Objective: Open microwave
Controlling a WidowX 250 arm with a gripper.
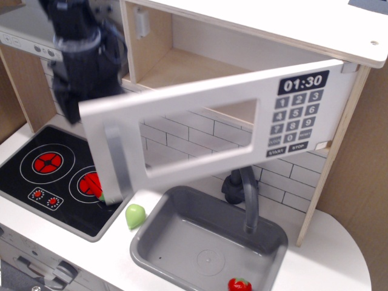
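Note:
The toy microwave's white door is swung far out toward the camera, hinged at its right side by the clock and grey number keys. Its grey bar handle hangs over the stove. The wooden cavity behind it lies open to view. My black gripper is blurred at the upper left, just behind the door's left top corner. Its fingers cannot be made out, and I cannot tell whether it touches the door.
A black two-burner stove is at the left, a green toy vegetable beside it. A grey sink with a dark faucet holds a red toy. A grey range hood is at the top left.

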